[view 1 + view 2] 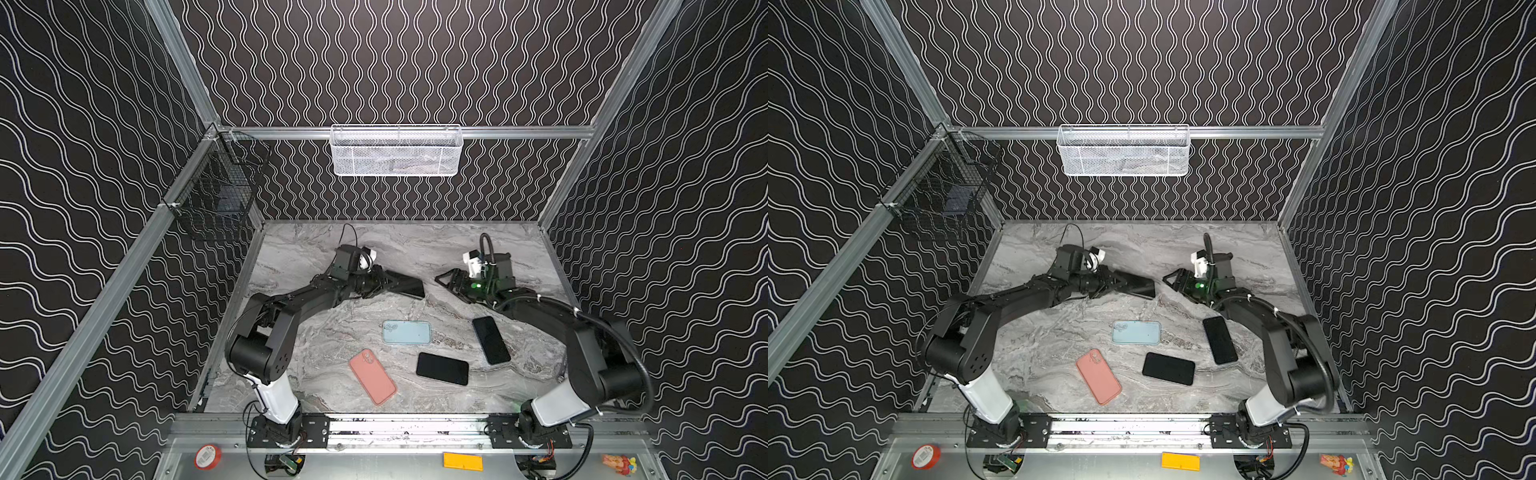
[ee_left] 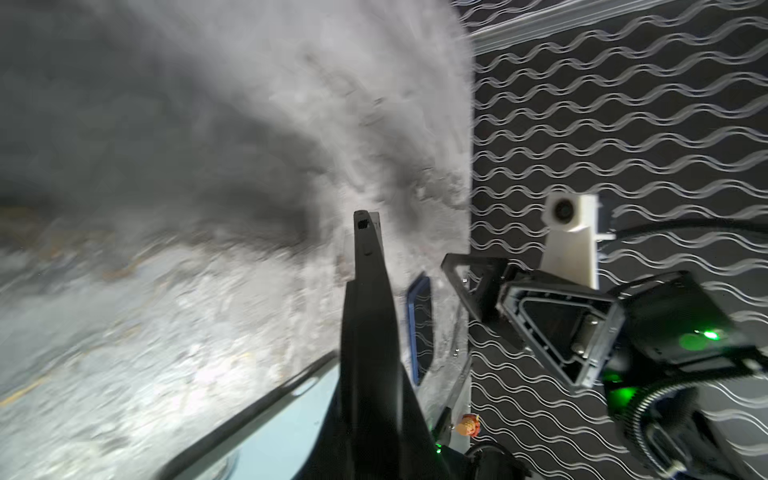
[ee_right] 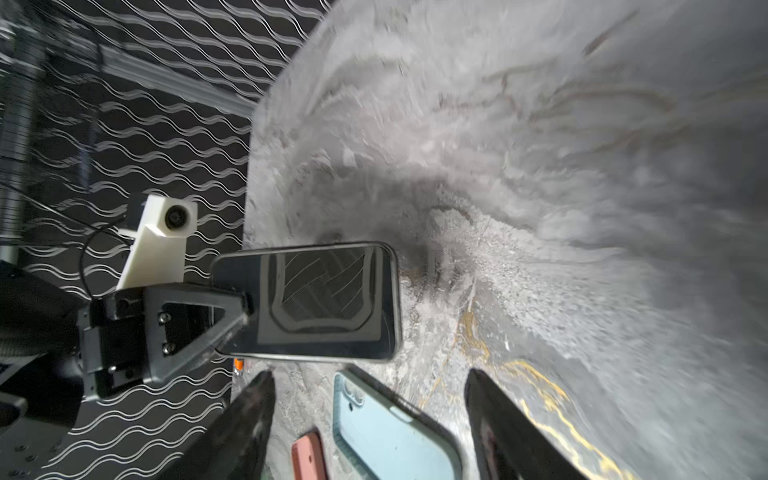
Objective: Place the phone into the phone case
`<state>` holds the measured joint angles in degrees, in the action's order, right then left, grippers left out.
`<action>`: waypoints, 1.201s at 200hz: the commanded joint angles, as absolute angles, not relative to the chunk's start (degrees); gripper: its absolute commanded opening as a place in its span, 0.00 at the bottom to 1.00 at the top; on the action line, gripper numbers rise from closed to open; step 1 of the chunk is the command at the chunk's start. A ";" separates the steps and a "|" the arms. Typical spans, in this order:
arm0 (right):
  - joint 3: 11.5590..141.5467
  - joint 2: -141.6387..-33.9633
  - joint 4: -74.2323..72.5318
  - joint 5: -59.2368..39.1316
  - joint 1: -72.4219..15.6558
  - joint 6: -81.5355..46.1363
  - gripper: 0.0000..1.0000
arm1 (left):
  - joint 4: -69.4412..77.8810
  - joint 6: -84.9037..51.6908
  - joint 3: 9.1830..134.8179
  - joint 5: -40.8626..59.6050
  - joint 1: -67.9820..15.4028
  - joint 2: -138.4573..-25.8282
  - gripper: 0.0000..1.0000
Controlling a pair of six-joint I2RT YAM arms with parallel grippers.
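Note:
My left gripper (image 1: 390, 282) (image 1: 1121, 281) is shut on one end of a black phone (image 1: 406, 286) (image 3: 328, 301), holding it off the marble table toward the middle. The left wrist view shows that phone (image 2: 368, 291) edge-on between the jaws. Facing the phone's free end, my right gripper (image 1: 442, 282) (image 3: 370, 399) is open and empty, a short gap away. A light blue phone case (image 1: 406, 332) (image 3: 395, 440) lies flat below both grippers. A pink case (image 1: 372, 376) (image 3: 309, 457) lies nearer the front.
Two more black phones lie on the table (image 1: 316, 365), one (image 1: 442, 368) at centre front and one (image 1: 491, 340) by the right arm. A white mesh basket (image 1: 396, 150) hangs on the back rail. A black wire basket (image 1: 216, 191) hangs at left.

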<state>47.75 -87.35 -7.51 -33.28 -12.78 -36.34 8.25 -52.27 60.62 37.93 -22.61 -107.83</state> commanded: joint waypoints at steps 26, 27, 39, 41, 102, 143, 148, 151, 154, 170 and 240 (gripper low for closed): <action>46.09 -77.17 -0.13 -38.89 -7.77 -34.17 0.74 | 9.56 -51.41 65.28 44.98 -22.10 -104.18 0.00; 46.03 -76.99 -0.15 -39.09 -7.62 -34.18 0.75 | 9.61 -51.50 65.34 45.12 -22.08 -104.17 0.00; 44.98 -74.74 -1.98 -42.74 -6.26 -34.98 0.75 | 10.28 -51.89 66.38 46.73 -22.06 -103.70 0.00; 44.64 -74.38 -2.49 -43.56 -6.02 -35.31 0.75 | 10.35 -52.04 66.47 47.02 -22.06 -103.66 0.00; 38.84 -69.57 -20.55 -59.19 0.05 -47.34 0.76 | 14.90 -56.39 69.21 51.55 -22.15 -102.13 0.00; 38.25 -68.58 -25.28 -60.56 0.10 -51.66 0.77 | 15.17 -57.48 69.89 51.95 -22.41 -101.16 0.00; 38.02 -68.48 -26.39 -60.63 0.15 -52.65 0.77 | 15.49 -57.71 69.93 52.03 -22.48 -101.09 0.00; 37.85 -68.49 -27.26 -60.64 0.12 -53.30 0.78 | 15.67 -57.80 69.93 52.03 -22.56 -101.14 0.00; 37.67 -68.47 -28.03 -60.72 0.14 -53.94 0.78 | 15.79 -57.92 69.95 51.95 -22.58 -101.09 0.00; 36.64 -68.79 -33.64 -61.19 0.01 -58.18 0.79 | 16.79 -58.93 70.04 52.04 -22.91 -100.99 0.00; 34.00 -73.99 -55.20 -61.04 -3.25 -71.60 0.81 | 17.40 -60.36 71.43 51.98 -25.03 -100.66 0.00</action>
